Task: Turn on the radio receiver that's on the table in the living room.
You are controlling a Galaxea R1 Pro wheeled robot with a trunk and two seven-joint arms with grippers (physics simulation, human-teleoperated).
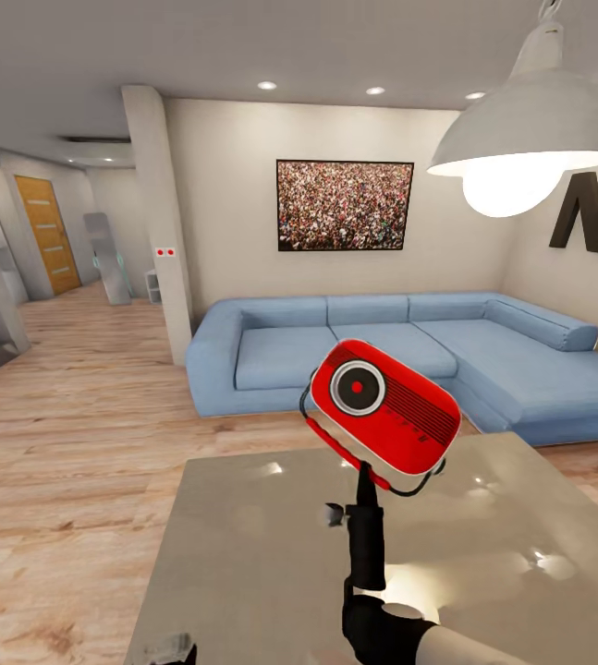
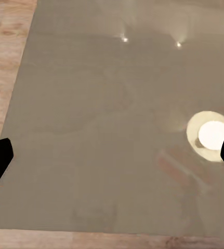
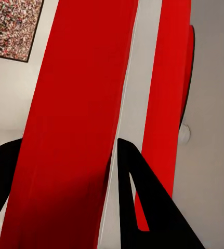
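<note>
The radio receiver (image 1: 386, 406) hangs above the table (image 1: 243, 554), pinched at its lower edge by my right gripper (image 1: 365, 480). I'd keep it steady and bring my wide-open, empty left gripper (image 2: 112, 155) to the dial.

A home living room: a light-blue L-shaped sofa (image 1: 400, 356) stands against cream walls under a framed crowd photograph (image 1: 345, 205), with a large black letter N (image 1: 597, 212), a white dome pendant lamp (image 1: 530, 125), pale wood flooring (image 1: 67, 434) and a hallway leading to an orange door (image 1: 47, 233)
</note>
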